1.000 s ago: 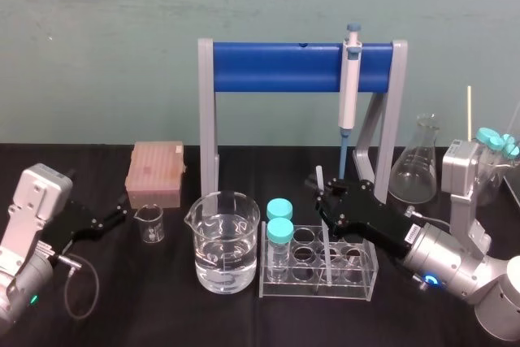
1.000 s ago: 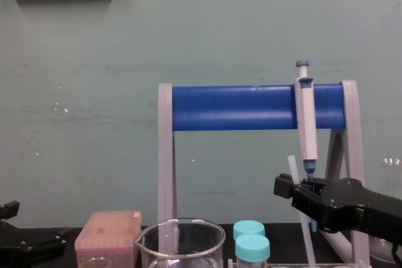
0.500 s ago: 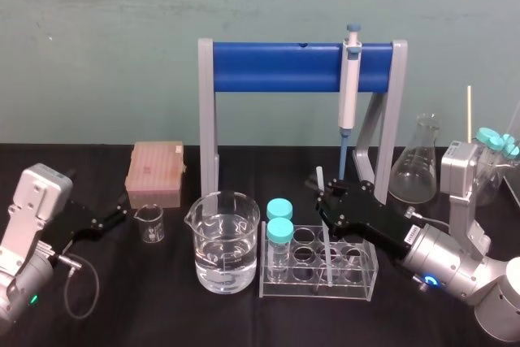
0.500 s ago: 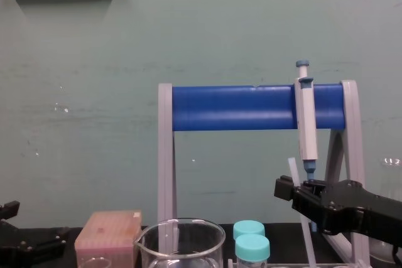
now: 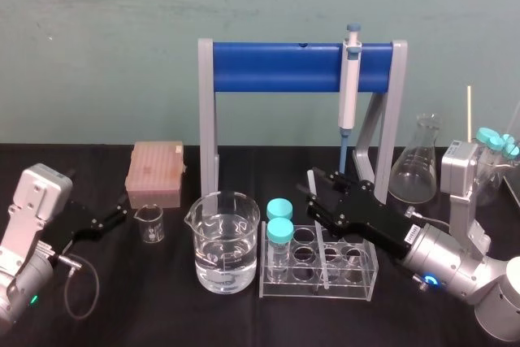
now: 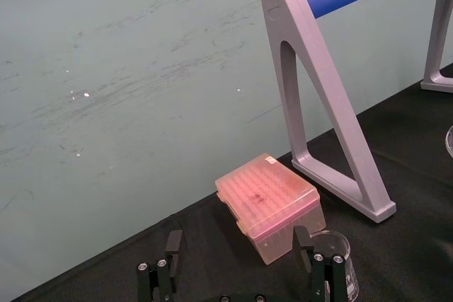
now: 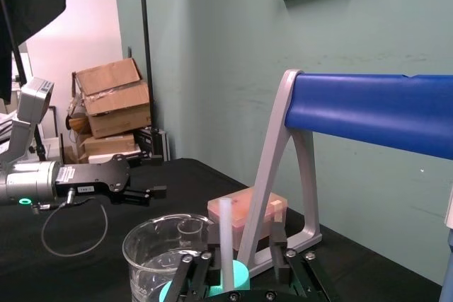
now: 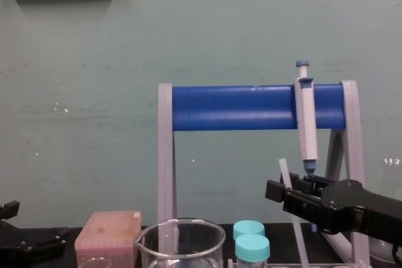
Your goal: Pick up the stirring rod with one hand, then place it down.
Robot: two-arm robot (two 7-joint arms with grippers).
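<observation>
The stirring rod (image 5: 323, 259) is a thin translucent white stick standing in the clear test tube rack (image 5: 357, 275), leaning slightly. Its upper part rises between the fingers of my right gripper (image 5: 311, 191), which hovers over the back of the rack. In the right wrist view the rod (image 7: 226, 238) stands between the black fingers with a gap beside it, so the right gripper (image 7: 244, 244) is open. The chest view shows the rod (image 8: 284, 172) sticking up above the right gripper (image 8: 276, 191). My left gripper (image 5: 120, 215) rests open at the far left, beside the small beaker.
A large beaker of water (image 5: 226, 241) stands left of the rack, with two teal-capped tubes (image 5: 279, 232) in the rack's left end. Behind are the blue-barred stand (image 5: 276, 67) holding a pipette (image 5: 349, 87), a pink tip box (image 5: 155, 173), a small beaker (image 5: 149, 223) and a flask (image 5: 416, 164).
My right gripper's fingers have spread apart and let go of the rod. The rod's top has tipped slightly to the left. The left arm has not moved.
</observation>
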